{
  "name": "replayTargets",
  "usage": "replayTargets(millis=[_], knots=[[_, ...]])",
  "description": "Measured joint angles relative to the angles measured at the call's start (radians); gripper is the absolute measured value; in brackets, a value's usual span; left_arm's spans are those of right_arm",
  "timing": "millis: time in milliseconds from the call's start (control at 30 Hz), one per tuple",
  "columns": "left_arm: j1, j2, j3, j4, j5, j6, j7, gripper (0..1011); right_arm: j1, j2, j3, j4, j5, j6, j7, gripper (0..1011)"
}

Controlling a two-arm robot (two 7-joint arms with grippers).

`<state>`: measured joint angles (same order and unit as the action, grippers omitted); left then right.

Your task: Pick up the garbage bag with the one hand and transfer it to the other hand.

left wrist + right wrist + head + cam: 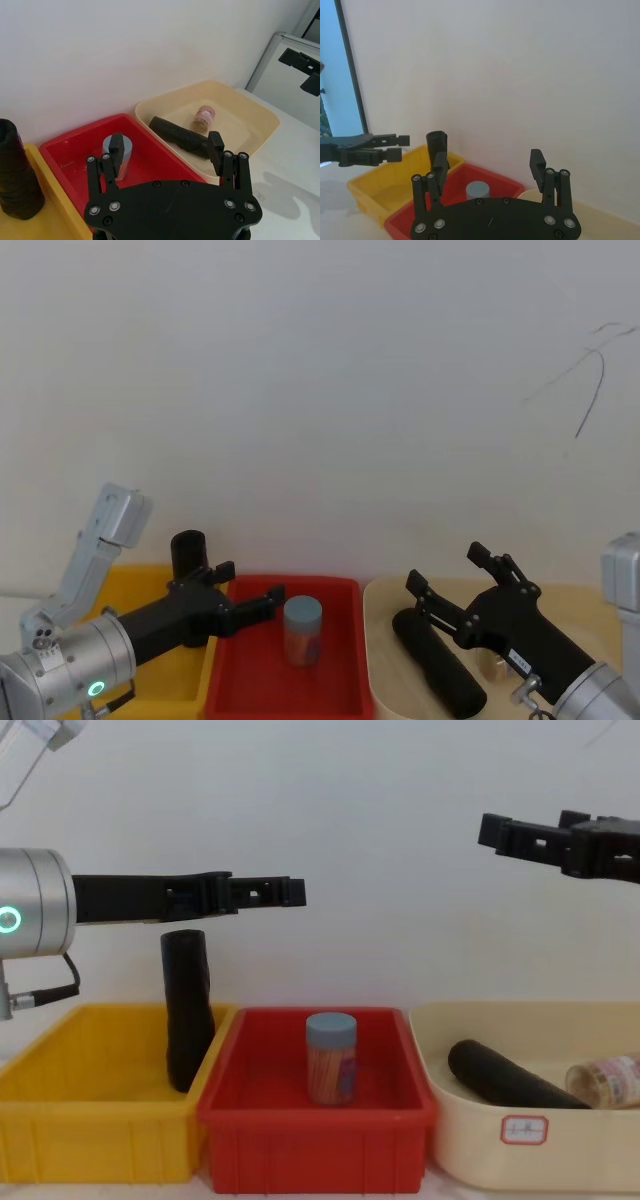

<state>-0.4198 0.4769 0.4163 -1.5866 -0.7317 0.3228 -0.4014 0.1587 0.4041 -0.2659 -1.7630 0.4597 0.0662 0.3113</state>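
The garbage bag point(187, 552) point(187, 1010) is a black roll standing upright, slightly tilted, at the right end of the yellow bin point(95, 1105); it also shows as a dark roll point(15, 175) point(436, 142) in the wrist views. My left gripper point(248, 582) point(260, 890) point(166, 142), on the green-ring wrist, hangs open just above and to the right of the bag's top, not touching it. My right gripper point(446, 567) point(530, 828) point(488, 160), with the white label, is open and empty high over the beige bin point(520, 1160).
A second black roll point(440, 665) point(505, 1080) point(177, 134) lies in the beige bin beside a pink-capped jar point(605, 1080) point(202, 119). A blue-capped jar point(302, 630) point(331, 1058) stands in the red bin point(315, 1120) between the other two bins. A white wall is close behind.
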Motion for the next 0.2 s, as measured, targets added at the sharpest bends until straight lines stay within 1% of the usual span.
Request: replayTargets(millis=[200], knots=[[0.0,0.0,0.002,0.0,-0.001,0.0,-0.003,1001,-0.007,-0.003,0.001,-0.007,0.002,-0.009,0.0,1000]])
